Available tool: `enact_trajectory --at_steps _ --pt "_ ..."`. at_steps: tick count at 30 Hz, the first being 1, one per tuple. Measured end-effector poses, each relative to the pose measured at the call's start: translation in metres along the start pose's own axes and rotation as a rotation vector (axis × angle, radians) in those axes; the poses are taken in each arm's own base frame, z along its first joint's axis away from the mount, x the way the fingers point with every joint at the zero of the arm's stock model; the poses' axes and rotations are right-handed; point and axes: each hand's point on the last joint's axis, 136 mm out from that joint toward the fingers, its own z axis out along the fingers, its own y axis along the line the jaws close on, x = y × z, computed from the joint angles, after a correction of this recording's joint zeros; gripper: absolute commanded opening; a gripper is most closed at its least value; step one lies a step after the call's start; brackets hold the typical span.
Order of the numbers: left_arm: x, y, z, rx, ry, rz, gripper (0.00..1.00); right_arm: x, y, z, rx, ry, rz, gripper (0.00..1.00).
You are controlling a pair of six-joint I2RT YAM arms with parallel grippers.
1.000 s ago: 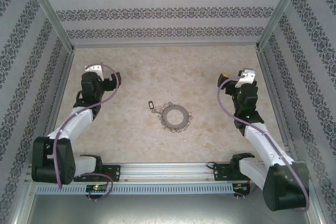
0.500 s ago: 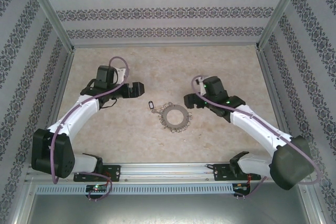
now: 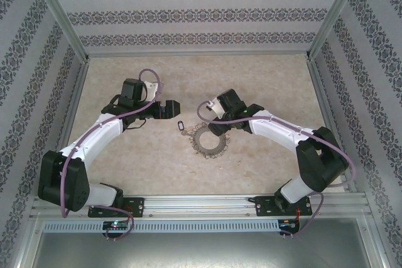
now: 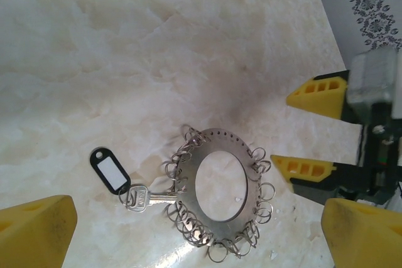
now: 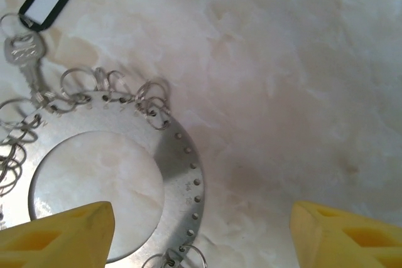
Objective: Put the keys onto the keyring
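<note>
Two end effectors have swung inward: left end effector (image 3: 169,110) and right end effector (image 4: 311,131), fingers apart, empty. Keyring (image 4: 217,141) lies mid-tabletop (image 3: 264,80), key (image 4: 147,198) touching its fringe. I judge grasping comes next.

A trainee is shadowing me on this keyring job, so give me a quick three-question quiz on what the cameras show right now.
1. Short answer: which is closer to the ring, the left gripper or the right gripper?
2. True or false: the right gripper is shut on the ring.
3. Pick one. The black tag lies:
A. inside the ring's hole
B. outside the ring, next to the head of the key
C. between the left gripper's fingers

Key:
1. The right gripper. It is at the ring's edge.
2. False. Its fingers are apart and hold nothing.
3. B
</note>
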Motion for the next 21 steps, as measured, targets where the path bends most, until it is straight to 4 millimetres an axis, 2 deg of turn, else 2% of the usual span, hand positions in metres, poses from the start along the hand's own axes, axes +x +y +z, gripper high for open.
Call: enact_trajectory --at_steps 6,10,17,21 --pt "-0.005 -0.005 -0.005 0.009 -0.022 0.014 1.0 0.005 0.011 0.012 -0.065 0.019 -0.056 0.6" --pt "-0.006 -0.007 -0.005 0.018 -0.026 0.008 1.0 -0.001 0.013 0.015 -0.074 -0.003 -0.064 0.57" --pt "-0.007 -0.01 -0.006 0.036 -0.03 0.0 1.0 -0.013 0.014 0.035 -0.102 0.017 -0.082 0.52" --pt "-0.006 -0.013 -0.01 0.043 -0.045 0.006 1.0 -0.012 0.014 0.036 -0.109 0.038 -0.075 0.5"
